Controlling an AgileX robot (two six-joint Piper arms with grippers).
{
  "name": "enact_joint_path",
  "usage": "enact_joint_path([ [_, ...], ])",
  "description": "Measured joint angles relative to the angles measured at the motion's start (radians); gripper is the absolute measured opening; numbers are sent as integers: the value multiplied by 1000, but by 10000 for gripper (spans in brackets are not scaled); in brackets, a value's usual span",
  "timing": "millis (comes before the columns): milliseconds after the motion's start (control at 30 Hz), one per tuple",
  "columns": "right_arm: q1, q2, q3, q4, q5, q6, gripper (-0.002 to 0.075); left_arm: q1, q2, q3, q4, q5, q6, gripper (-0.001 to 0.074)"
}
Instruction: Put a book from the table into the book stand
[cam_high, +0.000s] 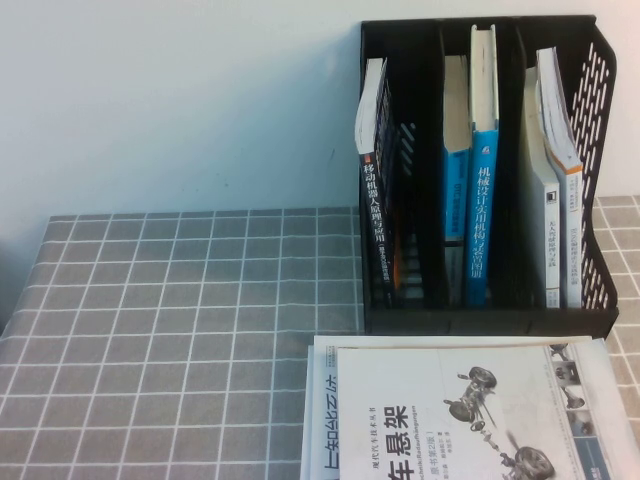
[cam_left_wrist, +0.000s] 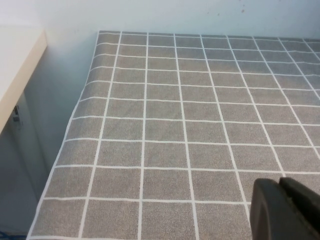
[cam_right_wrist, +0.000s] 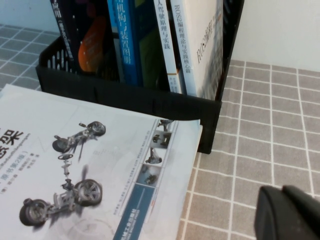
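Observation:
The book (cam_high: 483, 190), thick with a blue spine and white Chinese title, stands upright in the middle compartment of the black book stand (cam_high: 480, 322) at the back right of the table (cam_high: 150, 330). Its spine also shows in the right wrist view (cam_right_wrist: 125, 45), behind the stand's front wall (cam_right_wrist: 125, 95). Neither gripper shows in the high view. My left gripper (cam_left_wrist: 281, 192) is shut and empty over bare grid cloth (cam_left_wrist: 165, 125). My right gripper (cam_right_wrist: 283, 200) is shut and empty over the cloth (cam_right_wrist: 265, 125), to the side of the stand.
A white book with a car-chassis picture (cam_high: 470, 415) lies flat in front of the stand on another white book (cam_high: 322, 440). In the stand are a thinner blue book (cam_high: 455, 190), a dark book (cam_high: 372, 170) and white books (cam_high: 550, 200). A white wall stands behind.

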Motion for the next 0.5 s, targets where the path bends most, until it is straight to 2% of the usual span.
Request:
enact_joint_path([
  [133,-23,-24,44,-68,-72,0,-3,0,0,0,0,0,0,-1],
  [333,-167,-81,184,-78,-240,2,-3,0,0,0,-2,0,0,-1],
  [500,-223,-84,287,-59,-261,2,-3,-2,0,0,-3,0,2,-1],
])
